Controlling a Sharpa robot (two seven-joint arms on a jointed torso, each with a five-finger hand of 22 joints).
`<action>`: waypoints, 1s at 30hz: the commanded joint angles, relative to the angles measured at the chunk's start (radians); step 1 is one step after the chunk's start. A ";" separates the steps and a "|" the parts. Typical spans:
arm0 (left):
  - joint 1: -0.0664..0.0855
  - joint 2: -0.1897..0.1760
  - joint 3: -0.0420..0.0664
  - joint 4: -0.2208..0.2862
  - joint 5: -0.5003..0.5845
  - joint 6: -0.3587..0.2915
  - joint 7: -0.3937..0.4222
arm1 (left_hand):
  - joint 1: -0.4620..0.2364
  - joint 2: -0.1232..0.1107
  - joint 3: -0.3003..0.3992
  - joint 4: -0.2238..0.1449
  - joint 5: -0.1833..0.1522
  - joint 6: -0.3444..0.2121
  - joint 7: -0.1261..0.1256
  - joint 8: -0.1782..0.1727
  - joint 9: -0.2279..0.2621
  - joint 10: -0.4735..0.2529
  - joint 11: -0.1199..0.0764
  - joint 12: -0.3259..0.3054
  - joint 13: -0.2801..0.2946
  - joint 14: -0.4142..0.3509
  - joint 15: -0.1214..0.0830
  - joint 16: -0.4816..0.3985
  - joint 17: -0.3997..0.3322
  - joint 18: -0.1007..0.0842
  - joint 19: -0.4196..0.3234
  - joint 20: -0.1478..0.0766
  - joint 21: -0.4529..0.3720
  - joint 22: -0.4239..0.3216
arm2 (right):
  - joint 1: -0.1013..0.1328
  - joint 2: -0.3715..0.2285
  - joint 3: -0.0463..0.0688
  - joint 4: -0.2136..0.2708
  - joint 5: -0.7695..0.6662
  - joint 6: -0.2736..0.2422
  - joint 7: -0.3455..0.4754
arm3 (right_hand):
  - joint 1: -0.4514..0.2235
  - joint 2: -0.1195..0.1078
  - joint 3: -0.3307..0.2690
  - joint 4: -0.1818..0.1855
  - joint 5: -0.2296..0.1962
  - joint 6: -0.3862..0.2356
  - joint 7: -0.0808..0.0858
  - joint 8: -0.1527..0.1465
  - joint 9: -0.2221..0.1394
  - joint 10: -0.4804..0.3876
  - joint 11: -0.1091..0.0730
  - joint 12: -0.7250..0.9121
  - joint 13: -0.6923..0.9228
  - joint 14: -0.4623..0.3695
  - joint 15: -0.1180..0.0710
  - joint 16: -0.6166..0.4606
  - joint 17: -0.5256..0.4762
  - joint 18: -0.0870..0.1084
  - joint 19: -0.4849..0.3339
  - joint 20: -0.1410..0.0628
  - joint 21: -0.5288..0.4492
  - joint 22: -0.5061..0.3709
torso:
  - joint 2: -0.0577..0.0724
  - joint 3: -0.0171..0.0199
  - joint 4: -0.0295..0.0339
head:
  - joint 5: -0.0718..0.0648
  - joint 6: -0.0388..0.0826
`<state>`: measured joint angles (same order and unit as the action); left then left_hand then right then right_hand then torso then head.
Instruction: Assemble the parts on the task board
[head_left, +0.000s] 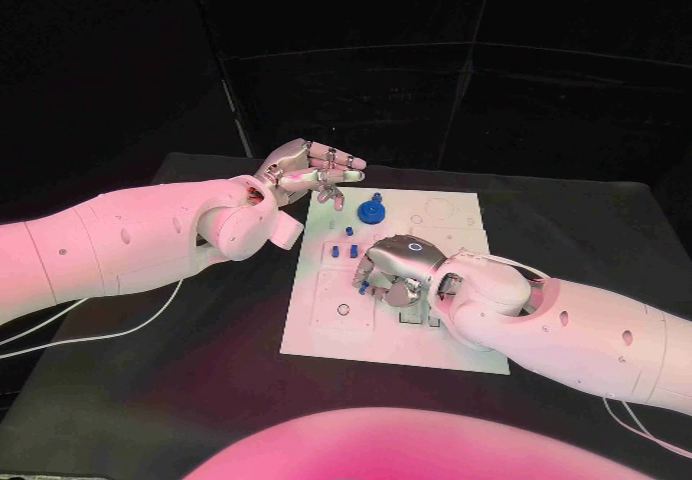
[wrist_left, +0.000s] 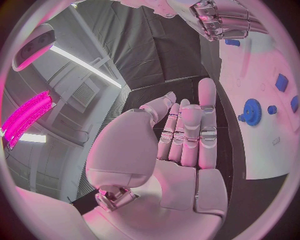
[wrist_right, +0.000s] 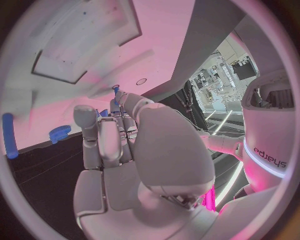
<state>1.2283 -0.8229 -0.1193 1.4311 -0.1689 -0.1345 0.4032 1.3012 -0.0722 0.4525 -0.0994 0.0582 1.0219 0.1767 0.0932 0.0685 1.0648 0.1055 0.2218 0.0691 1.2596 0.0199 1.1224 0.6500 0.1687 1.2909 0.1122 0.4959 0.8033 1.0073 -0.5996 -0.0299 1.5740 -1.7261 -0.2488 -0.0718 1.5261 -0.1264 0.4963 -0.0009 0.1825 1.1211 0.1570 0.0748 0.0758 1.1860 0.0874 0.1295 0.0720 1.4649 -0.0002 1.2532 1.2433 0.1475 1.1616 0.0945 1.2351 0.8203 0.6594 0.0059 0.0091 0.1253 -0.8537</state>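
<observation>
The white task board (head_left: 433, 340) lies mid-table. A blue gear (head_left: 372, 211) stands near its far edge, and small blue parts (head_left: 340, 250) sit in the board's left side. My right hand (head_left: 397, 268) is curled down over the board's middle. Its thumb and a finger pinch a small blue part (head_left: 364, 287), whose tip (wrist_right: 115, 89) pokes out past the fingertips. My left hand (head_left: 307, 170) hovers above the board's far left corner, fingers straight and side by side (wrist_left: 187, 135), holding nothing. The left wrist view has the gear (wrist_left: 251, 111) and the right hand (wrist_left: 225, 17).
Black table (head_left: 173, 400) surrounds the board. A rectangular recess (wrist_right: 62, 65) in the board lies just this side of my right hand. White cables (head_left: 87, 325) trail off the table's left side. One more blue part (head_left: 340, 198) lies just under the left hand's fingertips.
</observation>
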 joint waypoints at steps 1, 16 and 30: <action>0.001 0.001 0.001 0.000 0.005 0.012 0.002 | -0.008 -0.002 -0.007 -0.001 0.002 0.003 0.002 0.007 0.000 0.002 0.003 0.003 0.000 -0.006 0.000 -0.001 -0.001 0.012 -0.008 0.002 -0.003 -0.001 | 0.000 0.001 0.000 0.000 0.002 0.013 0.010 | -0.011 0.001 0.002 -0.006 0.003 -0.001 0.003 -0.007 -0.001 0.002 0.000 0.006 0.001 0.050 -0.002 0.005 -0.001 -0.007 -0.005 0.005 0.004 0.001 | 0.000 -0.0005 0.0013 | 0.000 0.000; 0.001 0.002 0.001 0.001 0.005 0.017 -0.001 | -0.008 -0.002 -0.007 -0.001 0.002 0.003 0.002 0.007 0.000 0.002 0.003 0.003 0.000 -0.006 0.000 -0.001 -0.001 0.012 -0.008 0.002 -0.003 -0.001 | -0.002 0.010 -0.001 -0.012 -0.028 0.041 -0.008 | -0.013 0.002 0.004 -0.007 0.004 -0.002 0.004 -0.007 -0.001 0.002 0.000 0.005 0.001 0.050 -0.001 0.005 -0.002 -0.007 -0.006 0.006 0.004 0.000 | 0.001 0.0000 0.0007 | 0.000 -0.006; 0.001 0.001 0.001 0.002 0.005 0.018 -0.003 | -0.008 -0.002 -0.007 -0.001 0.002 0.003 0.002 0.007 0.000 0.002 0.003 0.003 0.000 -0.006 0.000 -0.001 -0.001 0.012 -0.008 0.002 -0.003 -0.001 | -0.006 0.025 -0.003 -0.021 -0.054 0.053 -0.018 | -0.036 -0.005 0.003 -0.009 0.001 -0.019 0.009 -0.011 -0.005 -0.017 0.006 -0.008 -0.002 0.047 0.005 0.003 -0.010 -0.005 -0.017 0.012 0.002 -0.008 | 0.000 0.0002 0.0006 | 0.002 -0.008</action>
<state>1.2283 -0.8224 -0.1194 1.4315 -0.1687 -0.1286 0.3984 1.3012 -0.0722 0.4525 -0.0994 0.0582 1.0219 0.1767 0.0932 0.0686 1.0648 0.1054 0.2217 0.0691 1.2597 0.0200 1.1224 0.6502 0.1687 1.2909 0.1122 0.4959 0.8035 1.0023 -0.5749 -0.0308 1.5546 -1.7636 -0.2167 -0.0825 1.4950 -0.1347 0.5020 -0.0065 0.1800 1.1052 0.1680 0.0658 0.0710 1.1748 0.0946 0.1257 0.0738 1.4649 -0.0002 1.2527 1.2334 0.1475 1.1505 0.1056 1.2350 0.8126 0.6599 0.0056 0.0096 0.1263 -0.8611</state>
